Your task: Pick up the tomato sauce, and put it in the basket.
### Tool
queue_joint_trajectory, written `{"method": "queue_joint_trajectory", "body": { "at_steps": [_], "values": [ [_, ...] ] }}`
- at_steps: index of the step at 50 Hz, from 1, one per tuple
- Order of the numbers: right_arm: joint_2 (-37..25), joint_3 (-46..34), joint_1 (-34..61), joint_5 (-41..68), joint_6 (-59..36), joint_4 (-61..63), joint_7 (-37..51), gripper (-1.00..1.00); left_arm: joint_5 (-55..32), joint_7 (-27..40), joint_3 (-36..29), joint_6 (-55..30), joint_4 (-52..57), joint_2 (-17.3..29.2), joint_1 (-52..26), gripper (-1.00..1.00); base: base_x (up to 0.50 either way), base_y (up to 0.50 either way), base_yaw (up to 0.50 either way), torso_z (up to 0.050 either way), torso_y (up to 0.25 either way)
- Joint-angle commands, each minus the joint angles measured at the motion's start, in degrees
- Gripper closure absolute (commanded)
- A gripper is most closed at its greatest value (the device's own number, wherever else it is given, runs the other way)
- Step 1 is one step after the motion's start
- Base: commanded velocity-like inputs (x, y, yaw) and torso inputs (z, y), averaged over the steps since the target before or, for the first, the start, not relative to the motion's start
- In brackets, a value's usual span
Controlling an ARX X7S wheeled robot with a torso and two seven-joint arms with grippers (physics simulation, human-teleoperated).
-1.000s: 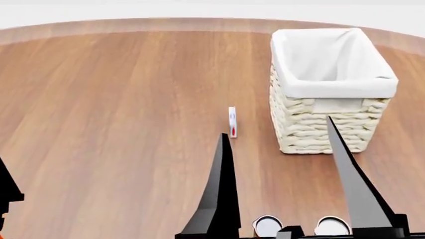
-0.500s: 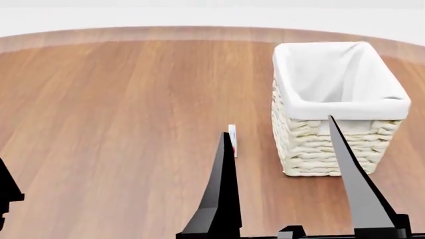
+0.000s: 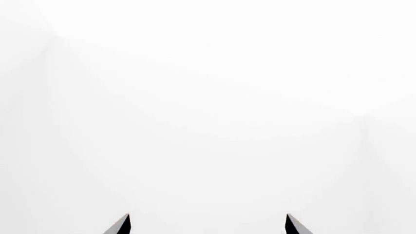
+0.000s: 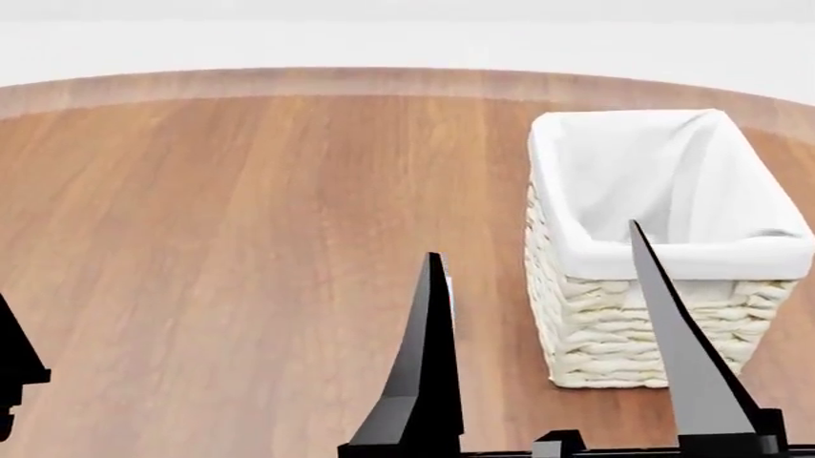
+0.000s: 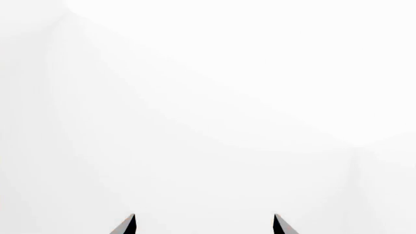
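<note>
The tomato sauce is out of view in every frame. The basket [image 4: 662,239] is cream wicker with a white cloth lining and stands upright on the right of the wooden table; its inside looks empty. My right gripper [image 4: 532,240] is open and empty. Its two long black fingers [image 4: 427,372] rise from the bottom of the head view, the right one overlapping the basket's front. The right wrist view shows only that gripper's tips [image 5: 204,215], wide apart against blank white. My left gripper [image 3: 208,215] is open and empty against the same blank white.
The round wooden table [image 4: 255,239] has its far curved edge near the top of the head view. A dark part of my left arm [image 4: 13,372] shows at the left edge. A thin pale sliver [image 4: 449,286] peeks from behind the right gripper's left finger.
The head view has tilted up: the basket and table slid down the picture, and the two white can tops at the bottom edge left the view. The small upright object slipped behind the finger.
</note>
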State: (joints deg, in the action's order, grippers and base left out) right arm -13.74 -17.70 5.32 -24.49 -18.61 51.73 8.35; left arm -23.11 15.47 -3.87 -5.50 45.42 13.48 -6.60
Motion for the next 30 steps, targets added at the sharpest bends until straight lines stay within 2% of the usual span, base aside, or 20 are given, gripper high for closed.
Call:
{"method": "queue_joint_trajectory", "body": {
  "at_steps": [1, 22, 30],
  "values": [
    [-0.02, -0.2, 0.24, 0.18, -0.21, -0.11, 0.17, -1.0, -0.07, 0.41, -0.18, 0.25, -0.17, 0.4, -0.03, -1.0, 0.22, 0.0, 0.0, 0.0, 0.0],
    [-0.45, -0.37, 0.4, 0.76, 0.32, -0.26, 0.74, -1.0, -0.35, 1.21, -0.43, 0.62, -0.56, 0.97, -0.24, -1.0, 0.22, 0.0, 0.0, 0.0, 0.0],
    [-0.78, -0.39, 0.21, 1.04, 1.43, -0.56, 1.42, -1.0, -0.5, 1.47, -0.6, 0.63, -0.53, 1.24, -0.35, -1.0, 0.03, 0.0, 0.0, 0.0, 0.0]
  ]
}}
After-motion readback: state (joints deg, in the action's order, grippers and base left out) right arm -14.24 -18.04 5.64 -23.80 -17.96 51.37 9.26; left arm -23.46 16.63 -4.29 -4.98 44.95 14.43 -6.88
